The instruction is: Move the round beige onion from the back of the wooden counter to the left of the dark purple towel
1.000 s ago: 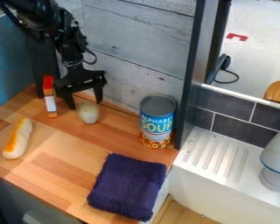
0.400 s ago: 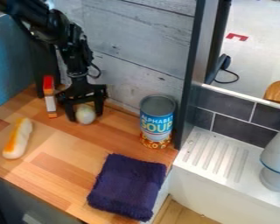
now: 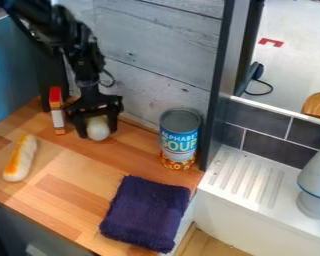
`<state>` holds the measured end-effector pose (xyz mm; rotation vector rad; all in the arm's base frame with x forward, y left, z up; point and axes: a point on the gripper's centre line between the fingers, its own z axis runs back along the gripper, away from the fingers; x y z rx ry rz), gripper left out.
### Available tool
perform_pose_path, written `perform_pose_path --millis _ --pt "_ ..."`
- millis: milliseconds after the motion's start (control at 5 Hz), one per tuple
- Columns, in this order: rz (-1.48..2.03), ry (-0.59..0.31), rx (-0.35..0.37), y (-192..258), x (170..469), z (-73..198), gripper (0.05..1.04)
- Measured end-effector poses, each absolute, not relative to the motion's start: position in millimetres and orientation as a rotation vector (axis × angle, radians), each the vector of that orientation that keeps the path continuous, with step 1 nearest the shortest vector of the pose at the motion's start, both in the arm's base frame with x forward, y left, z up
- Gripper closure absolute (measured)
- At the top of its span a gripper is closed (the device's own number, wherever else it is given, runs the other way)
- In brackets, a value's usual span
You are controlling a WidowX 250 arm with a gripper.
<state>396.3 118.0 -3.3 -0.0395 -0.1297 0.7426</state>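
So yeah, the gripper (image 3: 98, 133) has its fingers apart, either side of a pale roundish thing (image 3: 98, 129) on the wood counter (image 3: 72, 175), can't tell if they touch it. Plank wall (image 3: 159, 60) close at 12 o'clock, narrow red-and-white box (image 3: 57, 112) at 10, big-lettered can (image 3: 179, 137) at 3, worktop stretching to the purple cloth (image 3: 146, 212) at 5.

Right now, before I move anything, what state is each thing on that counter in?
Gripper: open, pointing down.
Pale rounded object: between the gripper's fingers; contact unclear.
Red-and-white box: upright.
Soup can: upright.
Long white-and-orange roll: lying down.
Dark purple towel: folded, lying flat.
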Motion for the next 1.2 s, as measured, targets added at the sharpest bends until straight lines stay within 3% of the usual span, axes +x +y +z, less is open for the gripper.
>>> perform_pose_path --millis 400,800,1200 --pt "0.677 -0.274 -0.116 98.5 364.8 70.8 0.189" --pt "0.551 -0.204 -0.115 71.8 291.4 34.6 0.189" --pt "0.420 -0.193 -0.109 69.4 268.4 14.2 0.189"
